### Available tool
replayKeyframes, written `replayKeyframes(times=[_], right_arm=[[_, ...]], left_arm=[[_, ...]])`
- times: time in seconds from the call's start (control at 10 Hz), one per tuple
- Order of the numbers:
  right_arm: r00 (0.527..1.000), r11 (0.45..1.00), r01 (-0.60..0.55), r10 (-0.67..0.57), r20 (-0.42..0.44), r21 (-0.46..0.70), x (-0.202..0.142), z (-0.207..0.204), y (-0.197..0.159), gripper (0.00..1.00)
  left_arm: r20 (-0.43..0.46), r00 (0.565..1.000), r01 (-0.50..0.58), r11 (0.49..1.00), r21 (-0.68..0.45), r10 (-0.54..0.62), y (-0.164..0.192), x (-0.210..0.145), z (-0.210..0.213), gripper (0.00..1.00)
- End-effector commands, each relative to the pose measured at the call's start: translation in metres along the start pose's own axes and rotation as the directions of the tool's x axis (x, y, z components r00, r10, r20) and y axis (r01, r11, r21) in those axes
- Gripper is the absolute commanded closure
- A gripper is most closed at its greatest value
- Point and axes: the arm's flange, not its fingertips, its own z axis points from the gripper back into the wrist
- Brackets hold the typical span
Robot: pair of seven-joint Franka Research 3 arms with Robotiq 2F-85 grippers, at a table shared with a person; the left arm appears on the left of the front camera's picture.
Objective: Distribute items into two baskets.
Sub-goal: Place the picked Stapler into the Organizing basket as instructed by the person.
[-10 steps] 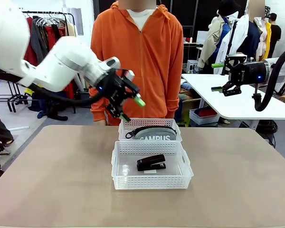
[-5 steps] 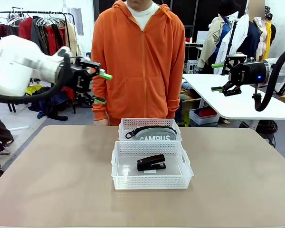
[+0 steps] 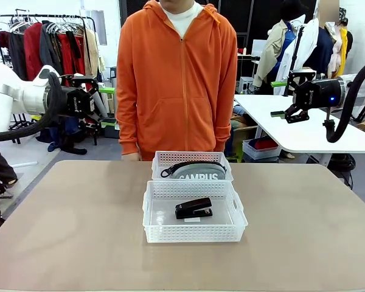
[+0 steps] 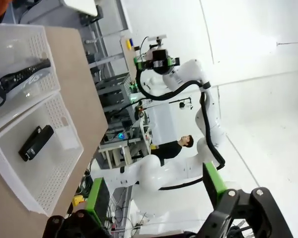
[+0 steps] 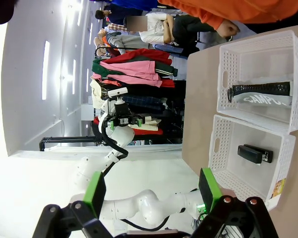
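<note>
You see both hands gaping empty, the left hand (image 3: 92, 102) at far left and right hand (image 3: 284, 99) at far right, each well off the centred baskets, pouch (image 3: 198, 171) behind, stapler (image 3: 193, 208) lying crosswise in front.

We see the left arm drawn back past the table's left edge, raised above table height, its wrist level and pointing toward the middle. The left gripper (image 3: 92, 101) has its fingers spread apart with nothing between them. The right arm is held off beyond the table's right edge, also high, and the right gripper (image 3: 283, 98) points inward with fingers parted wide and empty.
</note>
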Motion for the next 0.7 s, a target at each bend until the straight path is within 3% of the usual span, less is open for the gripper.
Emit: replayKeyframes(times=[0.0,0.6], right_arm=[[1.0,1.0,-0.002,0.002,0.009,0.021,0.0,0.0,0.004,0.0],[1.0,1.0,-0.002,0.002,0.009,0.021,0.0,0.0,0.004,0.0]], left_arm=[[0.045,0.999,0.005,0.999,-0.051,-0.002,-0.009,-0.009,0.001,0.0],[0.055,0.997,0.05,0.998,-0.041,-0.048,-0.024,-0.013,0.007,0.0]])
